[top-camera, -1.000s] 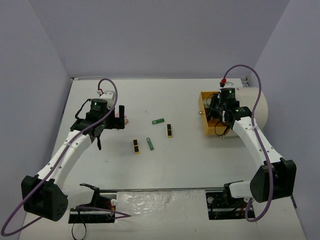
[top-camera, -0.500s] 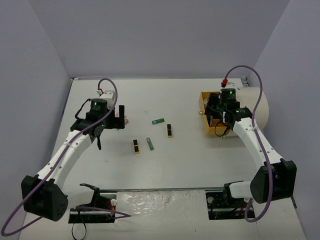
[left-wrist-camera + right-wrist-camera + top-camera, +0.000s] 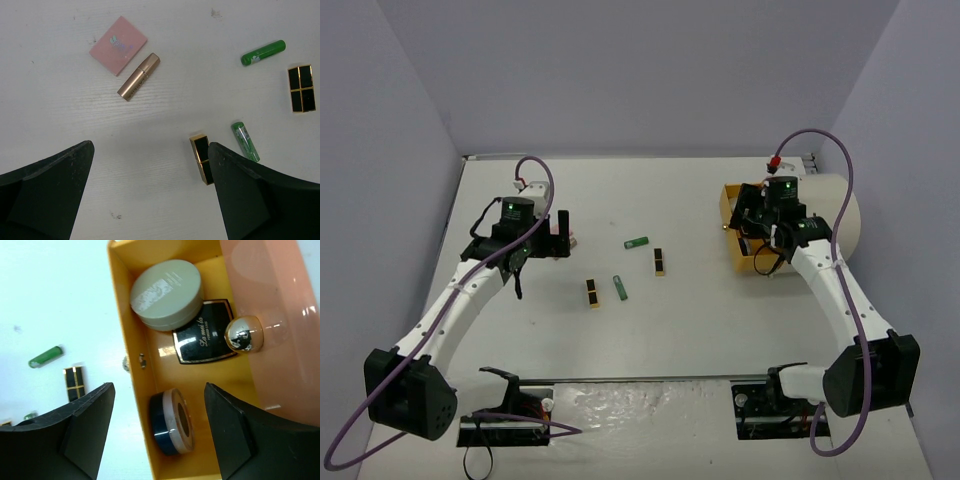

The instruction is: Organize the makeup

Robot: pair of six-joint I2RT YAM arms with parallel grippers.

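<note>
The left gripper point(image 3: 150, 149) shows in its wrist view only as two matte black wedges cut off at the bottom corners. It is released, with bare tabletop between the wedges. The right-hand wedge hides the lower end of one black-gold lipstick point(image 3: 200, 156). From above this gripper covers nearly all of the pink palette point(image 3: 118, 45), which lies flat and square toward the left edge of the table point(image 3: 680, 330), a small shiny mark on its lid too fine to read. Just beside it lies a slim rose-gold tube point(image 3: 138, 76) with unreadable print. Mid-table are a glossy green tube point(image 3: 263, 52) bearing a white mark, a second green tube point(image 3: 245, 141) and a second black-gold lipstick point(image 3: 302, 88) with gold-framed panels. The right gripper point(image 3: 159, 389) is likewise released and empty, hanging over the orange drawer point(image 3: 127, 405), which juts from the cream drum point(image 3: 832, 212) near the right edge. Inside the drawer lie a round compact point(image 3: 166, 294) with a blurred pale label and a glossy black compact point(image 3: 202, 342) with gold script reading roughly "La mei lo". A chrome ball point(image 3: 243, 334) covers the black compact's right edge. A blue compact point(image 3: 171, 427) stands on its rim. A translucent pink panel point(image 3: 265, 305) runs out of frame.
</note>
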